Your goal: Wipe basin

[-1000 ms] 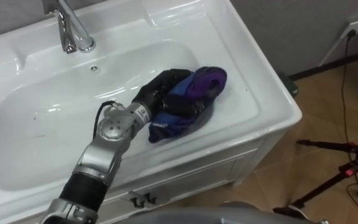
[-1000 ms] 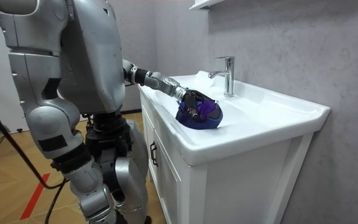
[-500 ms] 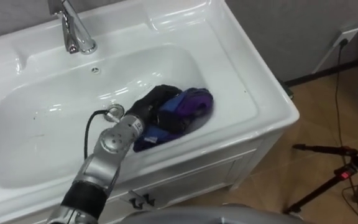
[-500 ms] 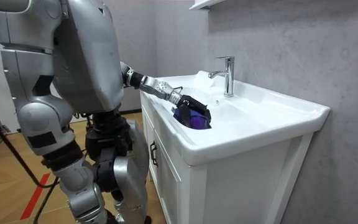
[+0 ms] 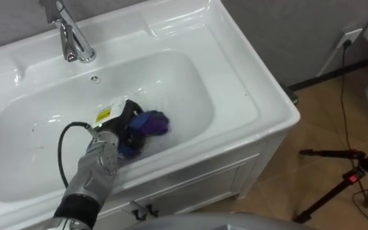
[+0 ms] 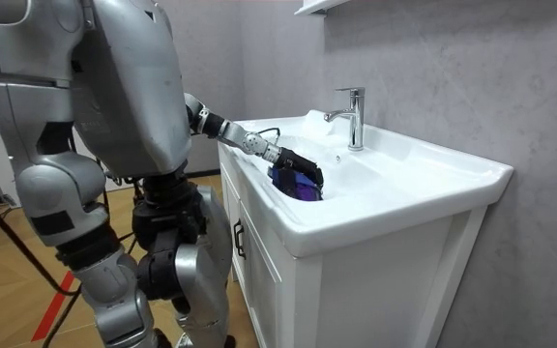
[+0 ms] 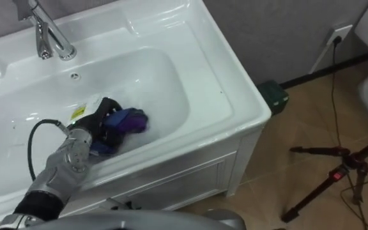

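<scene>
The left hand (image 5: 121,119), fingers curled into the bunched blue-and-purple cloth (image 5: 151,122), has dragged it from the right end of the white ceramic basin (image 5: 238,96) to mid-bowl, near wall. The stroke is probably progressing leftward, with the left half outstanding.

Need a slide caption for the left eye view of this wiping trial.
Robot's left hand grips a bunched blue-purple cloth low in the white basin, faucet behind.

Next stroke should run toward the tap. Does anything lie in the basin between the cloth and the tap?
Nothing visible. The left hand grips the blue cloth in the basin, and bare white porcelain runs from there to the tap.
</scene>
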Robot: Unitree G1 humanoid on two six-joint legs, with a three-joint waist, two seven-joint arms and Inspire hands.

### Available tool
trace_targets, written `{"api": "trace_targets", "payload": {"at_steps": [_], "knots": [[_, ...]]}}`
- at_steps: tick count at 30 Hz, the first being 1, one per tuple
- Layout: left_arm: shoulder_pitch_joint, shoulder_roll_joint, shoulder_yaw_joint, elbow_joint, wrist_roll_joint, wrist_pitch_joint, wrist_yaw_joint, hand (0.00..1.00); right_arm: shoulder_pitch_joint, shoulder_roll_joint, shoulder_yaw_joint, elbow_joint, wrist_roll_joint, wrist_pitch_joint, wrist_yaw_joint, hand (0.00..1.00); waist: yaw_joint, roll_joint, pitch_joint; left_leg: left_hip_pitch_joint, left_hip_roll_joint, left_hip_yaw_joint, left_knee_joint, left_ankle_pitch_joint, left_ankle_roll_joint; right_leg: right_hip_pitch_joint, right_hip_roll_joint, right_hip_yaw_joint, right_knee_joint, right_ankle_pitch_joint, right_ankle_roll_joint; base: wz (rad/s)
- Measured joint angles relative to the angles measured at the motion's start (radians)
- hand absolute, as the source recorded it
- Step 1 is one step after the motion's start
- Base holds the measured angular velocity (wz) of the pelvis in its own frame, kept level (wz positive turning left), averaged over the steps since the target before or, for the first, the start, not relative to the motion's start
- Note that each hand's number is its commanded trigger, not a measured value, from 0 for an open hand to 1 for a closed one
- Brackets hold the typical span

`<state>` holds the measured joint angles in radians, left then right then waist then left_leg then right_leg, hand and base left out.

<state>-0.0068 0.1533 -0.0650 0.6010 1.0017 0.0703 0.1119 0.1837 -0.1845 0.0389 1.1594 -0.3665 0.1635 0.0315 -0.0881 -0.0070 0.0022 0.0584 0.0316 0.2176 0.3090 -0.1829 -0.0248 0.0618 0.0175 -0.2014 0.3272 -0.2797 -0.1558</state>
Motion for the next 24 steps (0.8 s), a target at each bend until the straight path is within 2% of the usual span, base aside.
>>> {"api": "trace_targets", "payload": {"at_steps": [4, 6, 7, 9, 11, 13, 15, 16, 18, 21, 24], "knots": [[0.001, 0.04, 0.038, 0.043, 0.101, 0.042, 0.039, 1.0, 0.004, -0.008, -0.026, -0.002, -0.001, -0.001, -0.009, 0.0, 0.001, 0.008, -0.0006, -0.002, 0.008, 0.002, -0.003, -0.001, -0.003, -0.004, 0.008, 0.003, -0.003, 0.004, -0.007, -0.03], [0.001, 0.07, 0.061, 0.065, 0.142, 0.072, 0.045, 1.0, 0.005, -0.017, -0.032, -0.005, 0.0, -0.001, -0.017, 0.0, 0.001, 0.019, -0.0027, -0.015, 0.012, 0.002, 0.006, -0.002, -0.003, -0.011, 0.012, 0.0, -0.003, 0.006, -0.011, 0.02], [0.0, 0.077, 0.065, 0.072, 0.15, 0.081, 0.047, 1.0, 0.005, -0.02, -0.032, -0.005, 0.003, -0.001, -0.018, 0.0, 0.002, 0.024, -0.0039, -0.019, 0.014, 0.001, 0.01, -0.003, -0.004, -0.011, 0.012, -0.002, -0.003, 0.006, -0.012, 0.08], [-0.002, 0.096, 0.088, 0.093, 0.17, 0.099, 0.054, 1.0, 0.005, -0.032, -0.032, -0.004, 0.008, -0.001, -0.018, 0.0, 0.003, 0.04, -0.0041, -0.036, 0.026, 0.001, 0.036, -0.016, -0.019, -0.011, 0.021, -0.011, -0.006, 0.008, -0.016, 0.09], [-0.002, 0.111, 0.102, 0.101, 0.208, 0.111, 0.054, 1.0, 0.007, -0.037, -0.035, -0.004, 0.007, -0.001, -0.02, 0.0, 0.006, 0.05, -0.0017, -0.037, 0.028, -0.002, 0.037, -0.02, -0.014, -0.013, 0.025, -0.012, -0.01, 0.009, -0.016, 0.07], [-0.002, 0.136, 0.103, 0.106, 0.234, 0.122, 0.054, 1.0, 0.015, -0.04, -0.064, -0.005, 0.008, -0.001, -0.024, 0.0, 0.01, 0.062, -0.0044, -0.039, 0.03, -0.003, 0.036, -0.02, -0.014, -0.012, 0.028, -0.011, -0.016, 0.009, -0.016, 0.05], [-0.002, 0.184, 0.103, 0.104, 0.258, 0.132, 0.058, 1.0, 0.02, -0.05, -0.072, -0.004, 0.01, 0.002, -0.034, 0.0, 0.012, 0.07, -0.0036, -0.039, 0.029, -0.008, 0.036, -0.02, -0.014, -0.012, 0.028, -0.013, -0.017, 0.009, -0.017, 0.0], [-0.002, 0.199, 0.104, 0.102, 0.259, 0.136, 0.061, 1.0, 0.023, -0.054, -0.072, -0.006, 0.009, 0.001, -0.037, 0.0, 0.012, 0.074, -0.0048, -0.041, 0.029, -0.009, 0.036, -0.02, -0.014, -0.013, 0.028, -0.014, -0.017, 0.009, -0.017, 0.03], [-0.006, 0.251, 0.11, 0.076, 0.272, 0.155, 0.075, 1.0, 0.036, -0.065, -0.071, -0.017, 0.004, 0.001, -0.042, 0.0, 0.014, 0.083, -0.0089, -0.05, 0.03, -0.009, 0.035, -0.02, -0.014, -0.026, 0.028, -0.022, -0.015, 0.01, -0.019, 0.06], [-0.008, 0.28, 0.148, 0.058, 0.296, 0.177, 0.079, 1.0, 0.039, -0.086, -0.068, -0.024, 0.003, 0.001, -0.039, 0.0, 0.019, 0.092, -0.0043, -0.049, 0.029, -0.01, 0.029, -0.02, -0.014, -0.025, 0.027, -0.022, -0.015, 0.011, -0.021, 0.0], [-0.008, 0.295, 0.157, 0.056, 0.298, 0.192, 0.078, 1.0, 0.036, -0.096, -0.064, -0.025, 0.003, 0.001, -0.04, 0.0, 0.02, 0.1, -0.0019, -0.047, 0.027, -0.015, 0.026, -0.02, -0.014, -0.023, 0.027, -0.022, -0.017, 0.011, -0.021, 0.0]]}}
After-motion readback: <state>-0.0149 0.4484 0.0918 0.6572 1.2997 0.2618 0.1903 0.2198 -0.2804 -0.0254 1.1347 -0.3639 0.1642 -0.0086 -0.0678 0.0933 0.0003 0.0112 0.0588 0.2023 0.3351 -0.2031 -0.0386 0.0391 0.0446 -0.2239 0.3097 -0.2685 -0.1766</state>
